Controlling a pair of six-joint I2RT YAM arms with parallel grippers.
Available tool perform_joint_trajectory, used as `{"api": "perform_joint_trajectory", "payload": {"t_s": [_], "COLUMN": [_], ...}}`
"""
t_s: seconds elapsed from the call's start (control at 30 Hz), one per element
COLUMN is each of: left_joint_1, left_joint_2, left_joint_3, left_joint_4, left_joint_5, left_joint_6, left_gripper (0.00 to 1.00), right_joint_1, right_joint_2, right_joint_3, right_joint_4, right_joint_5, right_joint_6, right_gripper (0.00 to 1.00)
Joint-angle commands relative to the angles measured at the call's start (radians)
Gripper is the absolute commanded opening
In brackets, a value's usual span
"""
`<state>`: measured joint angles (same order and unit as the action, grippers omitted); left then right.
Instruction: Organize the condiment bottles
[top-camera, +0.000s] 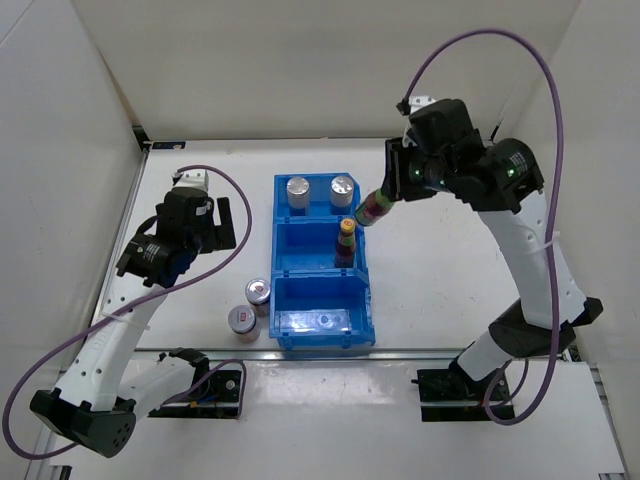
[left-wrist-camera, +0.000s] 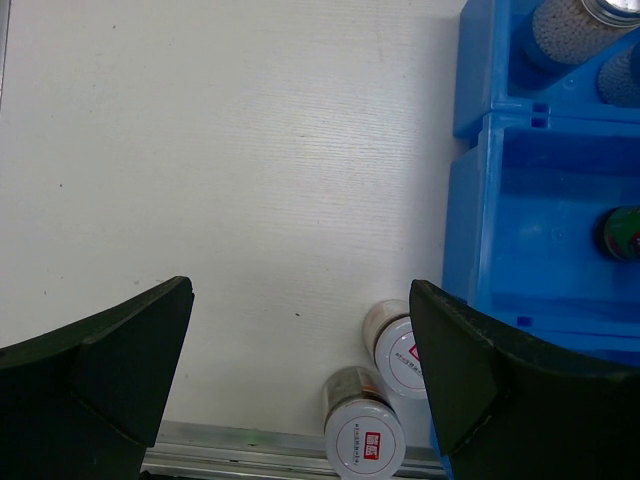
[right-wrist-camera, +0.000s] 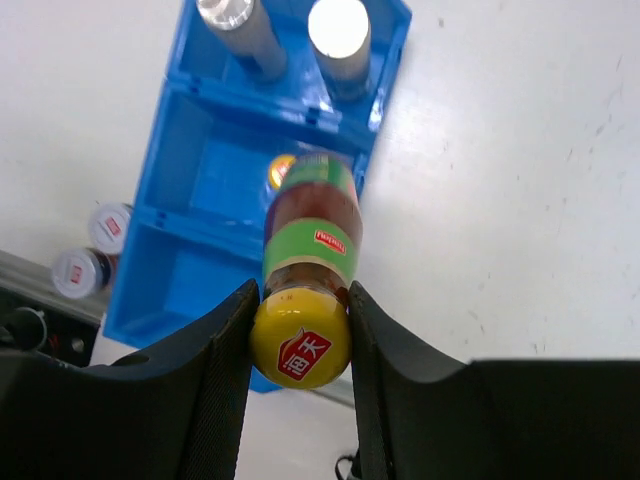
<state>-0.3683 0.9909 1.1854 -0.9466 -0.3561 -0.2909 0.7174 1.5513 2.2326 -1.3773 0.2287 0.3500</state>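
My right gripper (top-camera: 390, 194) (right-wrist-camera: 300, 325) is shut on the yellow cap of a slim dark bottle (top-camera: 373, 209) (right-wrist-camera: 311, 235) with a red-green label. The bottle hangs tilted, its lower end over the right wall of the blue bin (top-camera: 285, 255). A second yellow-capped bottle (top-camera: 347, 238) (left-wrist-camera: 622, 232) stands in the bin's middle compartment. Two silver-lidded cylinders (top-camera: 298, 189) (top-camera: 342, 188) stand in the far compartment. Two more cylinders (top-camera: 258, 292) (top-camera: 241, 320) (left-wrist-camera: 407, 352) (left-wrist-camera: 364, 432) stand on the table left of the bin. My left gripper (top-camera: 226, 222) (left-wrist-camera: 300, 295) is open above the table, nothing between its fingers.
The bin's near compartment (top-camera: 322, 318) holds no bottle. The two loose cylinders stand close to the table's front metal edge (left-wrist-camera: 250, 445). White walls enclose the table at the back and on both sides.
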Motion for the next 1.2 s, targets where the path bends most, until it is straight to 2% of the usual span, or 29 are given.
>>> {"api": "perform_joint_trajectory", "payload": {"t_s": [0.0, 0.23, 0.53, 0.97, 1.17], "left_joint_1": [0.005, 0.005, 0.005, 0.005, 0.005], "left_joint_2": [-0.015, -0.015, -0.035, -0.063, -0.072], "left_joint_3": [0.014, 0.036, 0.026, 0.017, 0.017], "left_joint_4": [-0.006, -0.006, -0.006, -0.034, -0.043], "left_joint_5": [-0.014, -0.023, -0.023, -0.032, -0.041], "left_joint_6": [-0.010, -0.001, -0.001, 0.018, 0.036], "left_gripper": [1.00, 1.00, 1.00, 1.00, 1.00], "right_joint_1": [-0.001, 0.022, 0.178, 0.243, 0.254], "right_joint_2": [0.039, 0.179, 0.340, 0.567, 0.674], "right_joint_3": [0.165, 0.487, 0.601, 0.777, 0.789], "right_joint_4": [-0.256, -0.256, -0.256, -0.256, -0.256], "right_joint_5": [-0.011, -0.100, -0.045, 0.001, 0.080], "right_joint_6": [-0.065, -0.123, -0.111, -0.120, -0.091], "right_gripper": [0.00, 0.00, 0.00, 0.00, 0.00]}}
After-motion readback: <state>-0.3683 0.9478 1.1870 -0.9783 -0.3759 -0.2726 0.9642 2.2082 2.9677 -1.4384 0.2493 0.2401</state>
